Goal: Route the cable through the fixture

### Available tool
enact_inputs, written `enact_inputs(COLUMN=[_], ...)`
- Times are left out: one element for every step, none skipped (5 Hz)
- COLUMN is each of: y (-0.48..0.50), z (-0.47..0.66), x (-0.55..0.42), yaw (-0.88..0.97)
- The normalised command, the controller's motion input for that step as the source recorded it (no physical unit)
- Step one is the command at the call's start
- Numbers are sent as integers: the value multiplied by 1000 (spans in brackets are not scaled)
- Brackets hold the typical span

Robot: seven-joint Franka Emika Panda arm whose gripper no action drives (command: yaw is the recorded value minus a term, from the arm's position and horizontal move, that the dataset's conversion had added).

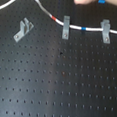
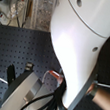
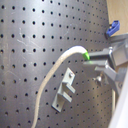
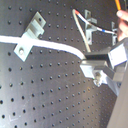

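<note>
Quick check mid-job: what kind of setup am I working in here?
Likely a lab test bench for cable routing. A black perforated pegboard carries a small grey metal U-slot bracket and two slim upright grey clips, with a thin white cord with coloured bands running through the clips.

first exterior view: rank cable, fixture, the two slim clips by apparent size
1. cable, spans nearly the whole frame.
2. fixture.
3. Two slim clips and: look alike, no ranking. The gap to the fixture is small.
</note>
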Motion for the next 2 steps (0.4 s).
enact_inputs(y=[3, 0], z=[-1, 480], x=[-39, -14], yaw=[0, 374])
